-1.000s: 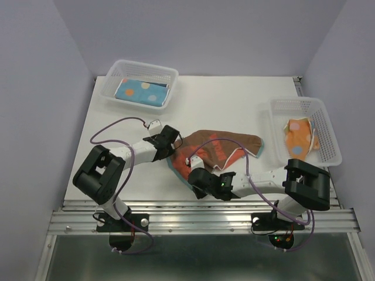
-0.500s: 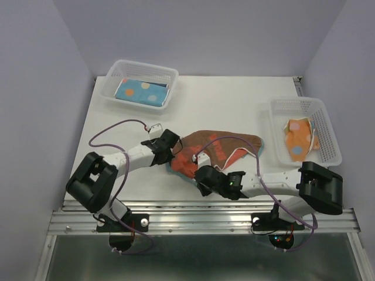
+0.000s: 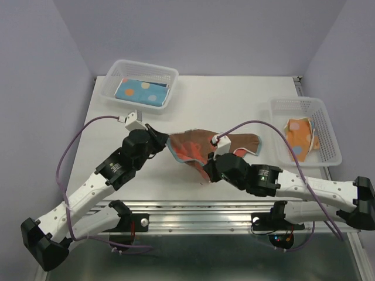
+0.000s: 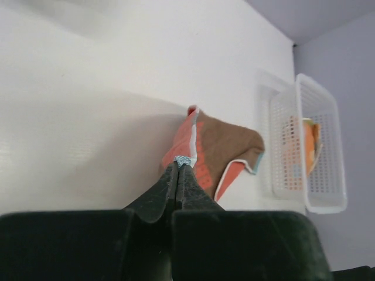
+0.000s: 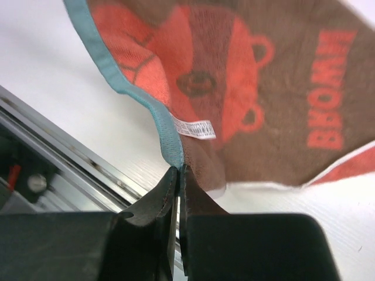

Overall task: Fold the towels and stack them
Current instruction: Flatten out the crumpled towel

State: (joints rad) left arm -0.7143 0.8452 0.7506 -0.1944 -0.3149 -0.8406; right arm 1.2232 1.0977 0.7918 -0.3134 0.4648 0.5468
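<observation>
**Both corners pinched, near hem off the surface**

Since a second ago both arms have risen high above the tabletop (image 3: 234,105). The brown-red towel (image 3: 196,149), which lay flat by the middle of the near edge, now has its near hem raised while its far part rests on the surface. The left fingers (image 4: 177,172), part open a moment back, have clamped tight on the towel's left corner. The right fingers (image 5: 177,175) stay squeezed on the teal hem, just beside the label (image 5: 195,129). We judge the grasp finished and the fold ready to be carried toward the far edge.

Beyond the towel the tabletop lies bare up to the far edge. The far-left basket (image 3: 111,73) sits in that corner, well apart, holding a folded light blue towel (image 3: 140,92). The right basket (image 3: 304,102) stands along the right edge with an orange towel (image 3: 299,137) inside, near our towel's right tip. The rail (image 5: 64,152) at the near edge runs well below the right fingers.
</observation>
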